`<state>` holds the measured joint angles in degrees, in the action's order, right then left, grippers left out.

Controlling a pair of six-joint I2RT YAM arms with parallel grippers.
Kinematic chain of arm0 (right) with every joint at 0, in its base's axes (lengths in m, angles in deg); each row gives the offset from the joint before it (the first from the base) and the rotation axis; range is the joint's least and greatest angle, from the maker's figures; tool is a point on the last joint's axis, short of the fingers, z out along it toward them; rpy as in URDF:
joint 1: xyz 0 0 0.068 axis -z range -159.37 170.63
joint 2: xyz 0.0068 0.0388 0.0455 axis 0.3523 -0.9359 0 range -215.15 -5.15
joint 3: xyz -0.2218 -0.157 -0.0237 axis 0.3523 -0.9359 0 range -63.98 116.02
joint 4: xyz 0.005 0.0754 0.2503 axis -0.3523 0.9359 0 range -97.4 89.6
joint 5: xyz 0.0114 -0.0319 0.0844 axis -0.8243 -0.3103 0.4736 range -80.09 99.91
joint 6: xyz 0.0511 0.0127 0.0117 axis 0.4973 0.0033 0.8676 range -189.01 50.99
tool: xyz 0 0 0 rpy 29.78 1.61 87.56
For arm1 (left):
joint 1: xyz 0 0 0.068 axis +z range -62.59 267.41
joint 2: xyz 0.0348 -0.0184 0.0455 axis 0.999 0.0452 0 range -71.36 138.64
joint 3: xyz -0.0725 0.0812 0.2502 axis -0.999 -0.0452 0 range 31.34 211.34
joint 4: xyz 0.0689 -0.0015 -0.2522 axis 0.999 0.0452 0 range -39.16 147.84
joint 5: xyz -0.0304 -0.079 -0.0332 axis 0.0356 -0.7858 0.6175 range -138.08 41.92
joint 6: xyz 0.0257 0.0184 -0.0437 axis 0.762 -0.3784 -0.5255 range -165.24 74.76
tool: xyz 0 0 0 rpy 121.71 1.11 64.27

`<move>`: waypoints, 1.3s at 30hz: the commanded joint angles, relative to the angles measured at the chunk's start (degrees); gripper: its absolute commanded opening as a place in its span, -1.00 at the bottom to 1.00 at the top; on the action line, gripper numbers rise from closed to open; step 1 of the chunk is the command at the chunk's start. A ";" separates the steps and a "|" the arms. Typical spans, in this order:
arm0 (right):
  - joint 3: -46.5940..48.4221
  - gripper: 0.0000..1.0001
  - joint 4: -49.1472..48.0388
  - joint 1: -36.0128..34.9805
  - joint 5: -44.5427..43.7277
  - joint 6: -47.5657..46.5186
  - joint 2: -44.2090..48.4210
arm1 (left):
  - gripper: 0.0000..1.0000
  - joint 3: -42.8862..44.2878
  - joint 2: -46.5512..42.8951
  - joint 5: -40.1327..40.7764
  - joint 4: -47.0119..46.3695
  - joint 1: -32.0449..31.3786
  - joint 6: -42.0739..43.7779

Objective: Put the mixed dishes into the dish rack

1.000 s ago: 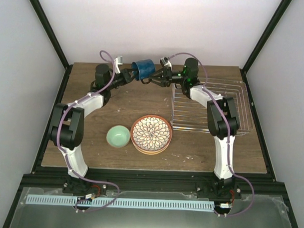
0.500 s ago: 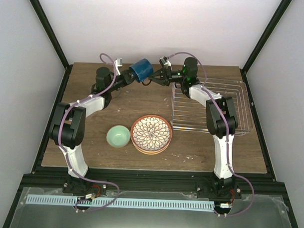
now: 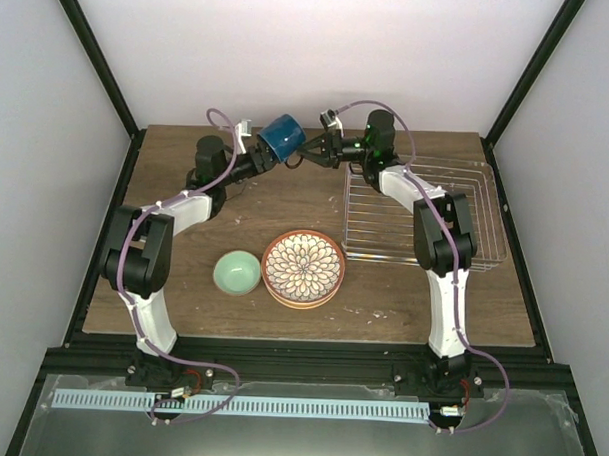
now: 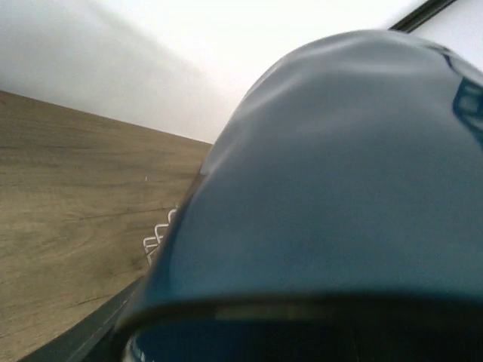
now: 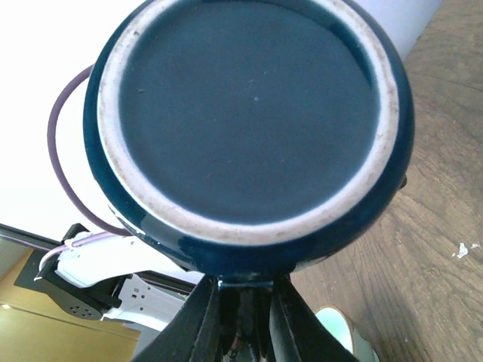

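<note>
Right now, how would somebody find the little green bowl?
Look at the brown wooden table, in its front half. Just left of the round terracotta-rimmed plate with white petals sits the small pale mint-green bowl. It alone is plain, deep and green all over.

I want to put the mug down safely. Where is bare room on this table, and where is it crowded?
The wire rack looks empty, so its whole grid is free. Bare tabletop also lies between the plates and the raised dark blue mug, and left of the green bowl. It is crowded at the back, around the mug.
</note>
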<state>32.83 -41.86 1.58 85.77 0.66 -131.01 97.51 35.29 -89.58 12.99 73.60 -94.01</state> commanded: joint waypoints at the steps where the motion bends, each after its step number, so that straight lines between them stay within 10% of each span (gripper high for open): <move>1: 4.23 -0.81 0.99 0.57 -3.96 -4.41 0.69 | 0.33 -1.08 -1.49 -2.83 2.71 -0.80 4.10; 14: 5.39 -0.81 32.90 6.94 -9.25 -31.43 7.04 | 0.72 -4.88 -9.94 -0.02 15.60 4.82 12.03; 26: 6.03 -0.82 71.75 7.49 -38.60 -60.90 20.25 | 0.82 6.95 -18.71 14.79 64.17 6.87 32.83; 39: -9.03 -0.95 74.46 7.49 -62.51 -63.77 30.93 | 0.79 10.25 -18.89 35.63 90.93 3.58 33.70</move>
<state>25.53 33.53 9.14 30.36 -61.06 -101.83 107.00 17.60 -62.04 94.82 78.72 -61.03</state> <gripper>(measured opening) 0.137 0.897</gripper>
